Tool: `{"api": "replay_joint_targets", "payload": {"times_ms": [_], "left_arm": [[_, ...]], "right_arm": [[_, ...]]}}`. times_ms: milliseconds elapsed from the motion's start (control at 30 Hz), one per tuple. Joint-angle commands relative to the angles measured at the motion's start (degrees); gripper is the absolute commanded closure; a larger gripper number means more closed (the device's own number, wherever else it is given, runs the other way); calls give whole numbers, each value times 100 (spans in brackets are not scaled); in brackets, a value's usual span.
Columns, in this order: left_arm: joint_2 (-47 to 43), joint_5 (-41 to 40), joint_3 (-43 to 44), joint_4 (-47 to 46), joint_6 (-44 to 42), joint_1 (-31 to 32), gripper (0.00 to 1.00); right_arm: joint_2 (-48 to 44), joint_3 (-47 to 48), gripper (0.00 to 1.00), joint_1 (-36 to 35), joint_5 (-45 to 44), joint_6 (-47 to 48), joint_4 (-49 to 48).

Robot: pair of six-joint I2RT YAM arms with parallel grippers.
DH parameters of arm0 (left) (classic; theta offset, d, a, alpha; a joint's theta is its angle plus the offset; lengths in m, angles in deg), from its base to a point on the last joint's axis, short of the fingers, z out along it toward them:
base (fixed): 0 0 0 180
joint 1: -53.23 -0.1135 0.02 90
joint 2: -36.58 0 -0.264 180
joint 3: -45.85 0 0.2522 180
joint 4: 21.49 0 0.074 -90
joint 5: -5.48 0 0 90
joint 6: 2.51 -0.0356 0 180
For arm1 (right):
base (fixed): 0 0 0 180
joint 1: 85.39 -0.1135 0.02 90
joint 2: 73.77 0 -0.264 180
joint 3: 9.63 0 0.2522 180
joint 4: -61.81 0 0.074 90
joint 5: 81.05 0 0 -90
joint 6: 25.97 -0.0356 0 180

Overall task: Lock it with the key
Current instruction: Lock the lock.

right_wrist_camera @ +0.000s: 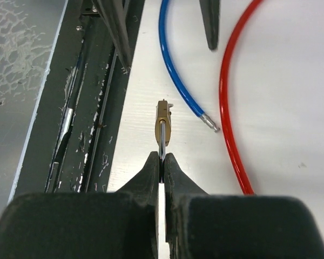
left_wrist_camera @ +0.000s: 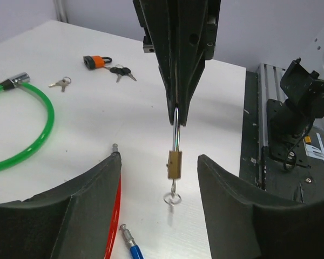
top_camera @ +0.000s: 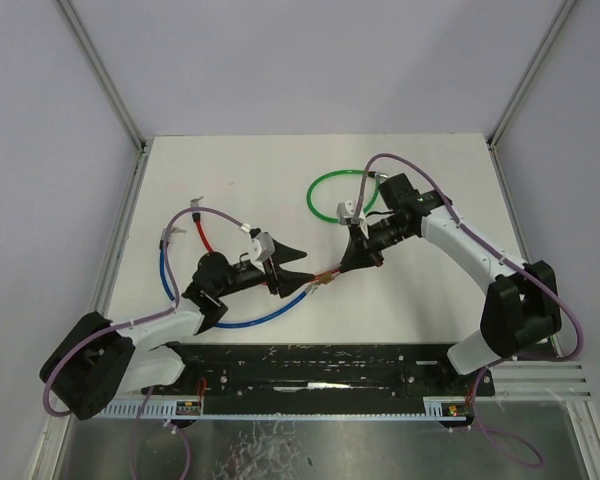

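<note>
Left wrist view: right claw (left_wrist_camera: pixel 177 116) pinches the steel shackle of a small brass padlock (left_wrist_camera: pixel 174 164), held clear of the white table (left_wrist_camera: pixel 124 108). A silver key (left_wrist_camera: pixel 173 197) sticks from the padlock's far end. Short of the padlock, left claw (left_wrist_camera: pixel 159 161) is spread, not touching. Underneath: blue cable tip (left_wrist_camera: pixel 127 234), red cable (left_wrist_camera: pixel 115 216).

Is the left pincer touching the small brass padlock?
Apart. Left wrist view: the padlock is held ahead of the open fingers of the left pincer, bare table showing on each side.
</note>
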Motion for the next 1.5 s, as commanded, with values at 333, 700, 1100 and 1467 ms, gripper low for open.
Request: {"api": "replay_joint_targets", "payload": {"times_ms": [333,700,1100,1467], "left_arm": [[327,436,621,809,429,-37,43],[923,506,973,649,1159,-26,49],[1327,132,1333,888,1371,239,56],[1515,349,1599,1187,1212,378,79]], "right_arm": [[-969,257,100,959,440,328,501],[-928,226,100,986,451,327,475],[-901,200,100,993,461,302,444],[-910,190,100,993,482,310,445]]}}
